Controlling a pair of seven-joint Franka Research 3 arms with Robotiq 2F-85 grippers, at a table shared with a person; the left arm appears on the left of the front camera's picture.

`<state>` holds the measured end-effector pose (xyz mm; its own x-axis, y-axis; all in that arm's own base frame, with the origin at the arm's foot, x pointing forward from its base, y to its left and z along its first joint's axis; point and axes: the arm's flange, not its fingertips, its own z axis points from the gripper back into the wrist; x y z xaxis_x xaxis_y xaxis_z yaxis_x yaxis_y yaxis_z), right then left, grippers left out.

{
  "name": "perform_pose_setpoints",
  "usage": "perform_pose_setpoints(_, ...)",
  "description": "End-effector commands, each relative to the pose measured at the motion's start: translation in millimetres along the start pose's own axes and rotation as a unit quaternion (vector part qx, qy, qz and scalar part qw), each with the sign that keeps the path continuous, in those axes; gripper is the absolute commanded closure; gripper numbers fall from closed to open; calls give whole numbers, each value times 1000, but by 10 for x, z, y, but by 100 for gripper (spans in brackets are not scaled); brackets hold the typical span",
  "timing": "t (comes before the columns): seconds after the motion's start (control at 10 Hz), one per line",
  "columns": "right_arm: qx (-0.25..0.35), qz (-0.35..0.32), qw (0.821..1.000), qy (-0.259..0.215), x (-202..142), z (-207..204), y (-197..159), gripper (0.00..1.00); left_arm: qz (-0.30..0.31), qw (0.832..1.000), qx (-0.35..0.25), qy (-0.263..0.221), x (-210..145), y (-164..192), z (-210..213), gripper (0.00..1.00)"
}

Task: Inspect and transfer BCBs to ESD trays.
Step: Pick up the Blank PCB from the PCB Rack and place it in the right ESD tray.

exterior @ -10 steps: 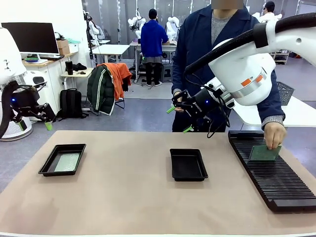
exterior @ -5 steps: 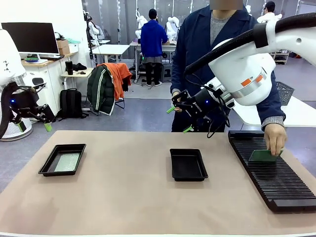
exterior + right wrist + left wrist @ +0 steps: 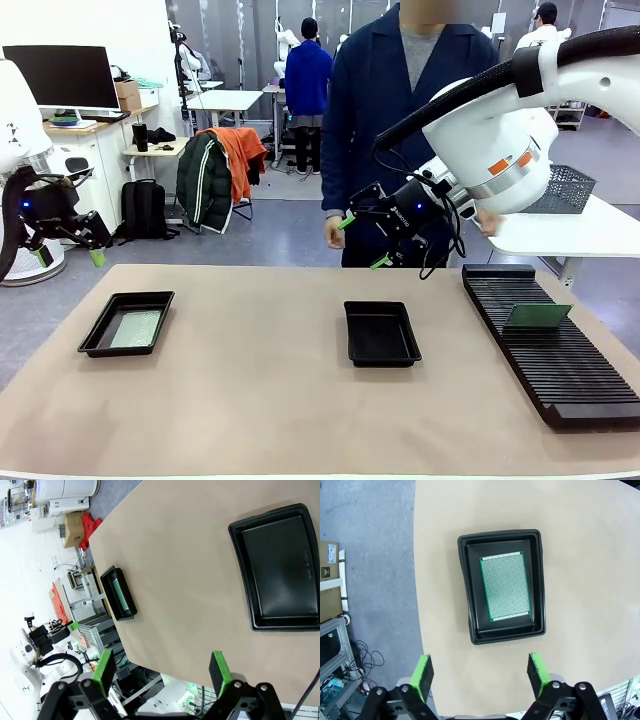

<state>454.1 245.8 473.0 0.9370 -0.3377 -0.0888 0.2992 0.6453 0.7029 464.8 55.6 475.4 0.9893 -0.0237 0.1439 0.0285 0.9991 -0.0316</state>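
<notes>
On the left of the table a black ESD tray holds a pale green BCB. From the left wrist that tray and its BCB lie below and ahead of my open left gripper. In the front view the left gripper hangs off the table's left edge. A second ESD tray sits mid-table with nothing in it, also seen as a tray from the right wrist. My right gripper hovers open above and behind it, fingers bare. Another BCB leans in the rack.
A long black slotted rack lies along the table's right side. A person in a dark coat stands behind the far edge, hands off the table. A grey mesh basket sits on a white side table at right.
The person let go of the BCB in the rack, drew the hand away and stepped to the left. Both grippers stayed where they were, open.
</notes>
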Motion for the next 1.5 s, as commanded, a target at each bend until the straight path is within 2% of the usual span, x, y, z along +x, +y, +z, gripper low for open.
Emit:
perform_pose_setpoints(0.0,-5,1,1000,-5,15,-11,14,0,-2,1000,0,-4,-18,0,-24,0)
perform_pose_setpoints(0.3,0,0,1000,0,0,0,0,0,-2,1000,0,-4,-18,0,-24,0)
perform_pose_setpoints(0.4,2,82,997,-5,-67,366,-44,0,-2,1000,0,-4,-18,0,-24,0)
perform_pose_setpoints(0.5,11,124,992,-18,-141,751,-52,0,-2,1000,0,-4,-18,0,-24,0)
perform_pose_setpoints(0.6,12,170,985,-1,-198,1161,-36,0,-2,1000,0,-4,-18,0,-24,0)
perform_pose_setpoints(0.7,-12,238,971,10,-204,1584,-2,0,-2,1000,0,-4,-18,0,-24,0)
perform_pose_setpoints(0.8,-42,329,943,37,-235,2110,69,0,-2,1000,0,-4,-18,0,-24,0)
perform_pose_setpoints(1.0,-107,473,872,73,-146,3018,161,0,-2,1000,0,-4,-18,0,-24,0)
perform_pose_setpoints(1.1,-141,528,831,99,-49,3363,173,0,-2,1000,0,-4,-18,0,-24,0)
perform_pose_setpoints(1.2,-175,589,777,135,46,3633,169,0,-2,1000,0,-4,-18,0,-24,0)
perform_pose_setpoints(1.4,-210,662,689,207,159,3876,149,0,-2,1000,0,-4,-18,0,-24,0)
